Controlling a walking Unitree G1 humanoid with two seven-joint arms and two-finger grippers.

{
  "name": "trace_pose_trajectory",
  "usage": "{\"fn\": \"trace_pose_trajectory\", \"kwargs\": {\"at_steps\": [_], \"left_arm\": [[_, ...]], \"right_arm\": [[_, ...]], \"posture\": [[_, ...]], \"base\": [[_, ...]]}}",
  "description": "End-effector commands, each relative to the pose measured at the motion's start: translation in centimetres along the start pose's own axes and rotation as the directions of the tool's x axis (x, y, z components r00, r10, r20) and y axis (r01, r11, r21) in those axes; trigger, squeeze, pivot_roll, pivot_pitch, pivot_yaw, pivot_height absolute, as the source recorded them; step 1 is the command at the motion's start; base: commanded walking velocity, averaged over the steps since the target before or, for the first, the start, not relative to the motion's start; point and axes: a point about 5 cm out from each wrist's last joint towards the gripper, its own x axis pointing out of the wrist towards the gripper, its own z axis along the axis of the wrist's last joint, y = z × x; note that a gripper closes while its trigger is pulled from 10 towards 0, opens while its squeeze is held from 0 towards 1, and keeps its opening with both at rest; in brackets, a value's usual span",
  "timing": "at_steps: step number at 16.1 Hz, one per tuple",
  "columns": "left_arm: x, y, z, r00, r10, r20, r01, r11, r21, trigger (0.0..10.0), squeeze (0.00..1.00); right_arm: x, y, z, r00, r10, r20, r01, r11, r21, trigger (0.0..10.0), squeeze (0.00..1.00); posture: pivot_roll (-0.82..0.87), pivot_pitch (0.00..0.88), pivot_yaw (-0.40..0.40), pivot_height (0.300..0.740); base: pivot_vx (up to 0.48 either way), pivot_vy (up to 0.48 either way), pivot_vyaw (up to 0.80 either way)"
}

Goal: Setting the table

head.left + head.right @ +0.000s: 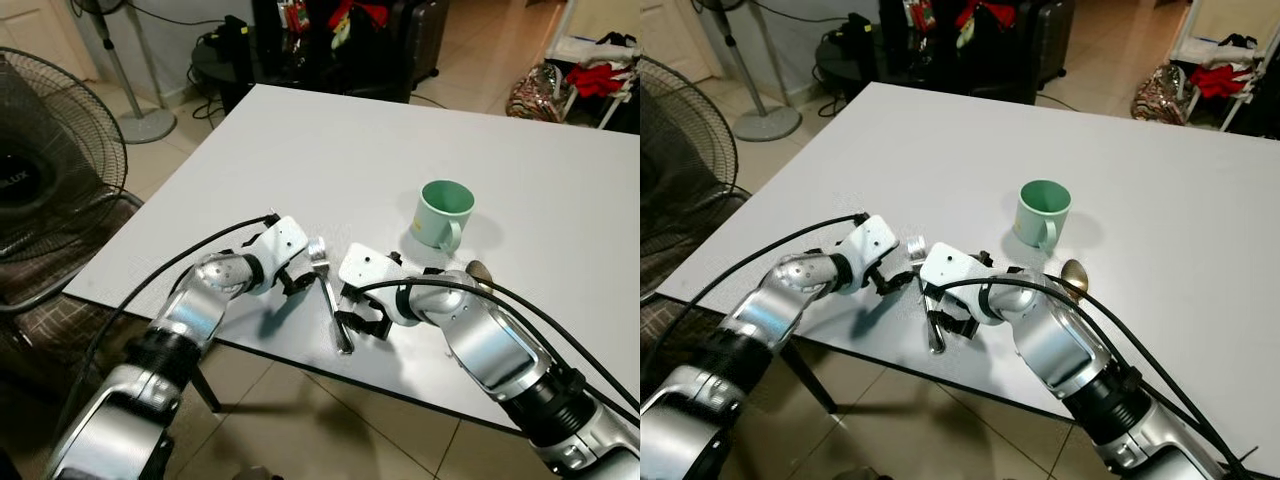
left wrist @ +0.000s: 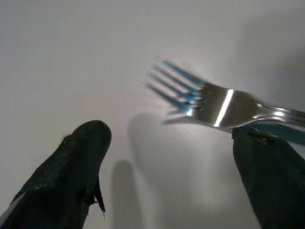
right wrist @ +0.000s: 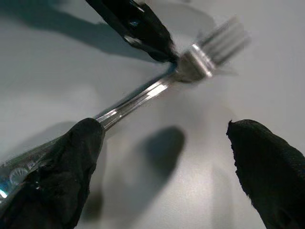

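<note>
Reaching over the near edge of the white table (image 1: 330, 150), both my arms meet at a steel fork (image 1: 331, 292). It lies on the tabletop close to that edge, tines pointing away from me, handle toward me.

Left pincer (image 1: 296, 280): set just left of the fork's head. In the left wrist view its two fingers (image 2: 71, 171) stand well apart, and one fingertip touches the underside of the fork's neck while the other is clear of it. Nothing is clamped.

Right pincer (image 1: 362, 322): set just right of the handle. In the right wrist view its fingers are spread wide; one fingertip (image 3: 71, 162) lies against the handle, the other is apart from it. No grip is made. The same view shows a left fingertip touching the fork at its neck.

Fork tines are blurred in both wrist views.

Green mug (image 1: 444, 214): upright on the table beyond my right pincer, handle turned toward me, near but not touching the arm.

Spoon (image 1: 1074, 274): its bowl shows just beside my right forearm, on the table; the rest is hidden by the arm.

Surroundings: a standing fan (image 1: 40, 190) at the left, tiled floor (image 1: 300, 420) below, dark luggage (image 1: 420, 35) past the far edge.
</note>
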Motion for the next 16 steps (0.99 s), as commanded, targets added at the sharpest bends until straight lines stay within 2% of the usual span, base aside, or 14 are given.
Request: {"fn": "trace_pose_trajectory", "kwargs": {"at_steps": [1, 4, 7, 11, 12, 14, 16], "left_arm": [[0.5, -1.3, -2.0, 0.994, -0.038, -0.101, 0.039, 0.999, 0.003, 10.0, 0.0], [0.9, -0.7, -1.7, 0.997, -0.002, -0.081, 0.003, 1.0, 0.011, 10.0, 0.0], [0.6, 0.2, -1.2, 0.999, 0.029, -0.017, -0.03, 0.999, -0.013, 10.0, 0.0], [-1.0, 1.8, -2.0, 0.997, 0.079, 0.007, -0.079, 0.997, -0.008, 10.0, 0.0], [-1.8, 2.6, -1.8, 0.993, 0.108, 0.041, -0.107, 0.994, -0.029, 10.0, 0.0], [-2.4, 3.0, -1.6, 0.99, 0.121, 0.068, -0.119, 0.992, -0.04, 10.0, 0.0], [-3.8, 3.4, -0.2, 0.98, 0.143, 0.135, -0.131, 0.987, -0.097, 10.0, 0.0]], "right_arm": [[-0.1, 0.5, 0.3, 1.0, 0.018, 0.01, -0.018, 1.0, -0.005, 10.0, 0.0], [0.0, 0.5, 0.5, 1.0, 0.013, 0.014, -0.013, 1.0, 0.001, 10.0, 0.0], [-0.3, -0.3, 0.7, 1.0, -0.019, 0.024, 0.019, 1.0, 0.014, 10.0, 0.0], [-1.5, -1.9, 0.2, 0.997, -0.08, 0.016, 0.08, 0.996, 0.035, 10.0, 0.0], [-2.2, -2.3, 0.2, 0.994, -0.104, 0.031, 0.102, 0.993, 0.065, 10.0, 0.0], [-2.6, -2.5, 0.3, 0.992, -0.119, 0.046, 0.115, 0.989, 0.09, 10.0, 0.0], [-4.1, -3.1, 0.9, 0.982, -0.158, 0.107, 0.137, 0.974, 0.179, 10.0, 0.0]], "posture": [[-0.08, 0.067, 0.06, 0.74], [-0.08, 0.068, 0.06, 0.74], [-0.08, 0.068, 0.061, 0.74], [-0.08, 0.066, 0.063, 0.74], [-0.08, 0.065, 0.063, 0.74], [-0.07, 0.062, 0.061, 0.74], [-0.07, 0.057, 0.061, 0.74]], "base": [[0.0, 0.0, 0.0], [0.0, 0.0, 0.0], [0.0, 0.0, 0.0], [0.0, 0.0, 0.0], [0.0, 0.0, 0.0], [0.0, 0.0, 0.0], [0.0, 0.0, 0.0]]}}
